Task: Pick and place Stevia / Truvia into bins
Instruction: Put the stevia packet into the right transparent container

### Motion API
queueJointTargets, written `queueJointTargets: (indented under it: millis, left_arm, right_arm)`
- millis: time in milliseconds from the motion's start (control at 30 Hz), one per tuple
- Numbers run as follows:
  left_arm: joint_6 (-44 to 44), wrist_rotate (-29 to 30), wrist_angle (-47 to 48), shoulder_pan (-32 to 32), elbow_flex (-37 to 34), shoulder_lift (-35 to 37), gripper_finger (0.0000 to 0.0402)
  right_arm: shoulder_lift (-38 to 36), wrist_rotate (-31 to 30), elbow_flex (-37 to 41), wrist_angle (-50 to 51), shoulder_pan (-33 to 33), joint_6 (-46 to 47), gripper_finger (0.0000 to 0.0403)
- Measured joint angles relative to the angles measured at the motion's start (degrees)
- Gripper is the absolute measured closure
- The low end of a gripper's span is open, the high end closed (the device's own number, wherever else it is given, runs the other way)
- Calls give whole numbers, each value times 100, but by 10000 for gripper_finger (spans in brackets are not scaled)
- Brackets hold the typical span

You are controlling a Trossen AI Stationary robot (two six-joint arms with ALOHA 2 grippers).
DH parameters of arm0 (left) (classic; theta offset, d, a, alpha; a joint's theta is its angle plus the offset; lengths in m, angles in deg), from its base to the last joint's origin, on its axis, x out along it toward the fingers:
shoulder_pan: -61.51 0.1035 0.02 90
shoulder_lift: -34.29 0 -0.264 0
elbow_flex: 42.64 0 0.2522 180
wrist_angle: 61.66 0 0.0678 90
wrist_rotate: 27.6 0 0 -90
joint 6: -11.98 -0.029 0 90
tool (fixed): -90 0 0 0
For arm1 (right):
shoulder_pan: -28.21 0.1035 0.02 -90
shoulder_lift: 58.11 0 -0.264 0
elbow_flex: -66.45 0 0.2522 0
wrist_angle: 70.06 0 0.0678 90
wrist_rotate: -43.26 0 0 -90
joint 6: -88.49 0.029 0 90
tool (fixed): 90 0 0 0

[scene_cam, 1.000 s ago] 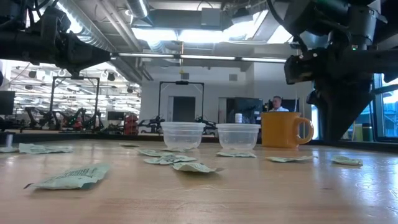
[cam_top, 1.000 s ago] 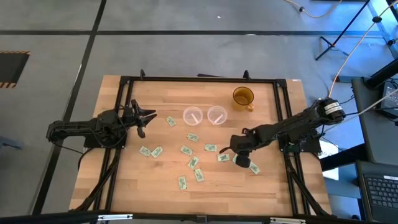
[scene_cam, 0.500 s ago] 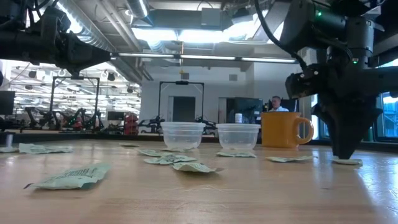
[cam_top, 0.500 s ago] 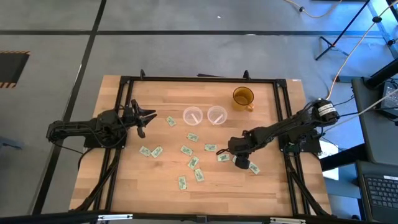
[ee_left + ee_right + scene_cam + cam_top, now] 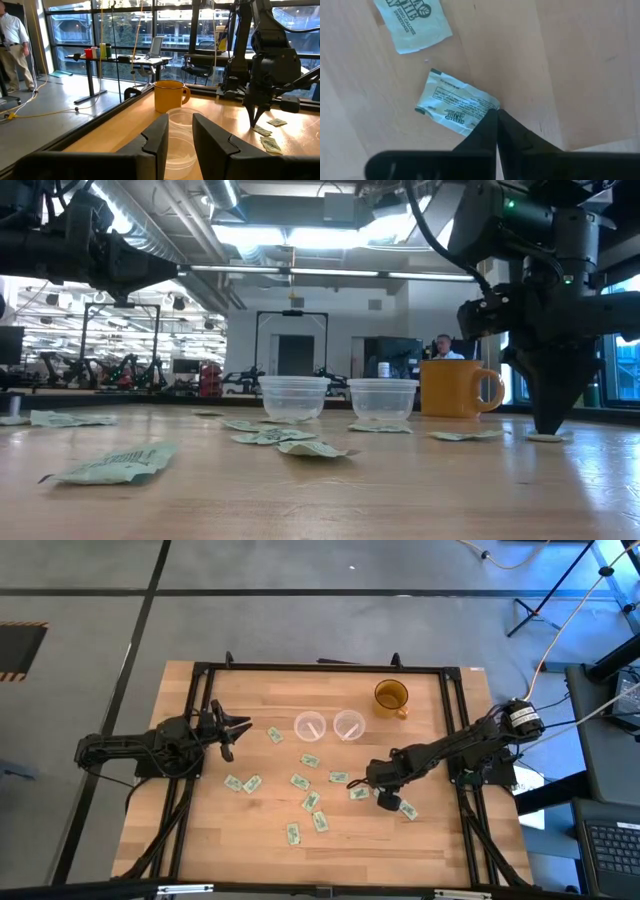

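Observation:
Several pale green and white sachets (image 5: 300,781) lie flat and scattered on the wooden table. Two clear round cups (image 5: 310,726) (image 5: 348,725) stand at the far middle. My right gripper (image 5: 381,795) points down at the table's right half, shut at one sachet (image 5: 452,102); it also shows in the low view (image 5: 547,428). My left gripper (image 5: 237,736) is open and empty above the table's left part, level, facing the cups (image 5: 181,150). My right gripper comes from above, pointing down, its two shut fingertips (image 5: 487,125) meeting at one corner of the sachet (image 5: 487,103). The sachet lies flat on the table. Whether the corner is between the fingers or only under them, I cannot tell.
An amber mug with a handle (image 5: 391,697) stands at the far right, beside the cups. Another sachet (image 5: 412,22) lies close to the one at my right gripper. A black frame (image 5: 320,668) runs round the table. A person (image 5: 12,45) stands in the room beyond.
My right gripper has gone down to the table and a little toward the near edge, and its fingertips now stand on the sachet. My left gripper has kept still.

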Motion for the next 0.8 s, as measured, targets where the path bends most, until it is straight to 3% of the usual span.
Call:
queueJointTargets:
  millis: [433, 700, 800]
  left_arm:
    - [0, 2, 0, 0, 0, 0, 320]
    - [0, 3, 0, -1, 0, 0, 320]
    - [0, 4, -1, -2, 2, -2, 320]
  right_arm:
    - [-784, -275, 23, -41, 2, -1, 401]
    - [-1158, -1467, -580, -35, -378, -825, 402]
    - [-1130, -1588, -948, -102, -751, -1496, 402]
